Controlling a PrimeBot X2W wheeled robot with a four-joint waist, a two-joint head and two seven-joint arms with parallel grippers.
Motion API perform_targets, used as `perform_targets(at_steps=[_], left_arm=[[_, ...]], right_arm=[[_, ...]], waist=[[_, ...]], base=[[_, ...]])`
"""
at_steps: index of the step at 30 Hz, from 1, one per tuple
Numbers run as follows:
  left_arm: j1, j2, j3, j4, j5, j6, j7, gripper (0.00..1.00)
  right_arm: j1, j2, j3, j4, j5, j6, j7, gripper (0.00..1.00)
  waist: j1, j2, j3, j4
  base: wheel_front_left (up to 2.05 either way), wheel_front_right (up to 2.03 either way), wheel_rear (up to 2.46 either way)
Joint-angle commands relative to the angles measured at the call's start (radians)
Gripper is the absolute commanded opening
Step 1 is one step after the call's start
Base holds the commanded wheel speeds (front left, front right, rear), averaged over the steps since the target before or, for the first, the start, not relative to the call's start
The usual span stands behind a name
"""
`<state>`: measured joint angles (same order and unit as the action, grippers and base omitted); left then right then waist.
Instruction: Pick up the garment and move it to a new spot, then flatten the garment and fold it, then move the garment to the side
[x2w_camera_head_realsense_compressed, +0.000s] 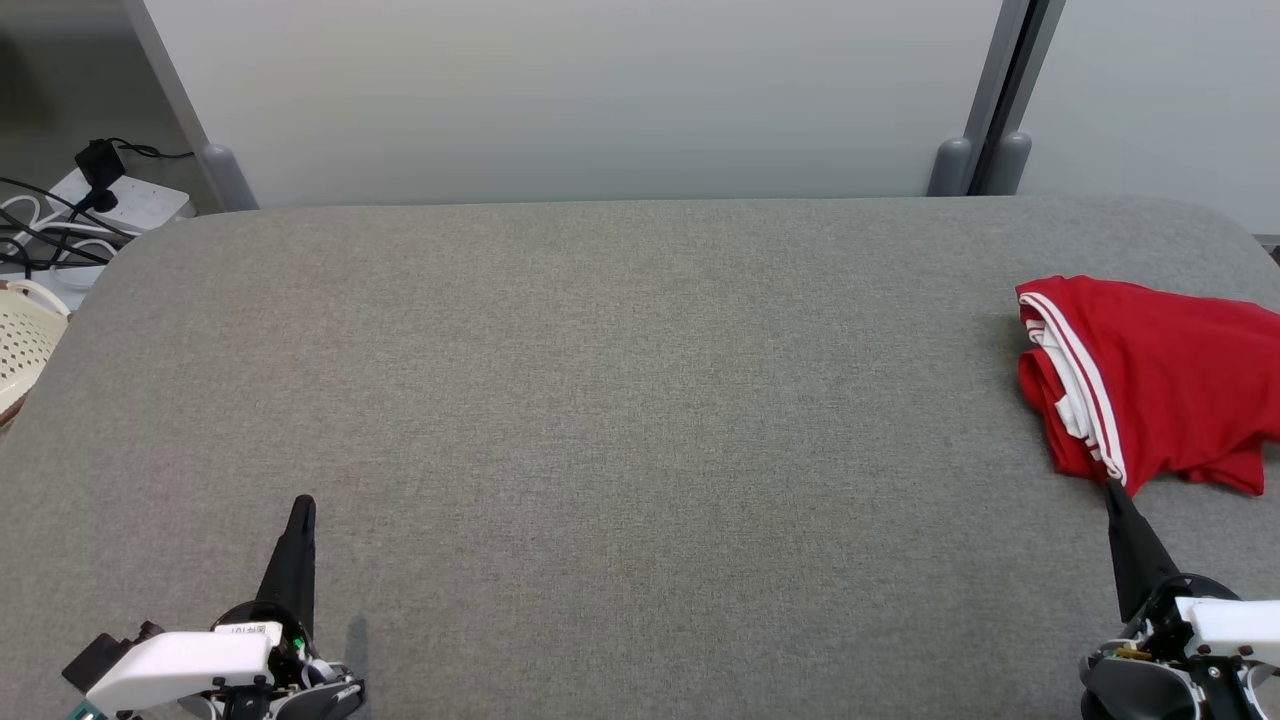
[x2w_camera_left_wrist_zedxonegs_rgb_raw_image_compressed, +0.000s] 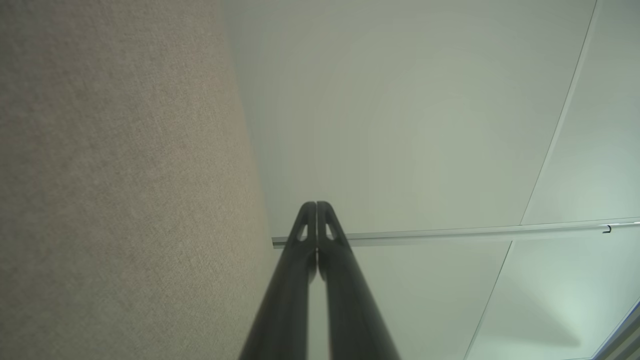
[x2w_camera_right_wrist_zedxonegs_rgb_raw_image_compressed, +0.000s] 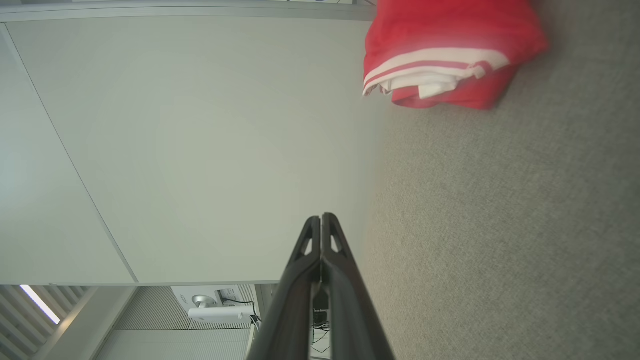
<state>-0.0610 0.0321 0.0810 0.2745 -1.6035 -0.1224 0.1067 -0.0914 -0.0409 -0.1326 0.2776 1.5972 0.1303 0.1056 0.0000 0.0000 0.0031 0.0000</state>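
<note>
Seeing garment (x2w_camera_head_realsense_compressed: 1150, 385) roughly folded at table's (x2w_camera_head_realsense_compressed: 600, 400) right edge, near right gripper (x2w_camera_head_realsense_compressed: 1112, 490). Reading it and left gripper (x2w_camera_head_realsense_compressed: 302, 505) as pressed together, empty, the left well apart from garment. Looks folded and moved aside already; likely nothing left.

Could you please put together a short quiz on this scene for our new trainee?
1. Where on the grey table does the red garment lie? A: the robot's left side; B: the middle; C: the robot's right edge.
2. True or false: the left gripper and the right gripper are both shut and empty.
3. Fill in: the garment's stripes are ____.
Key: 1 C; 2 true; 3 white.
</note>
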Motion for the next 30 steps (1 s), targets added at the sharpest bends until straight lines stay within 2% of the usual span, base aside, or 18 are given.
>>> perform_targets(at_steps=[1, 30], left_arm=[[-0.047, 0.018, 0.032, -0.029, -0.005, -0.008, 0.006, 0.00], [-0.047, 0.018, 0.032, -0.029, -0.005, -0.008, 0.006, 0.00]], right_arm=[[-0.017, -0.009, 0.019, -0.033, 0.011, 0.000, 0.008, 0.00], [-0.017, -0.009, 0.019, -0.033, 0.011, 0.000, 0.008, 0.00]], waist=[[0.0000, 0.0000, 0.000, 0.000], [0.0000, 0.0000, 0.000, 0.000]], base=[[0.00, 0.00, 0.00], [0.00, 0.00, 0.00]])
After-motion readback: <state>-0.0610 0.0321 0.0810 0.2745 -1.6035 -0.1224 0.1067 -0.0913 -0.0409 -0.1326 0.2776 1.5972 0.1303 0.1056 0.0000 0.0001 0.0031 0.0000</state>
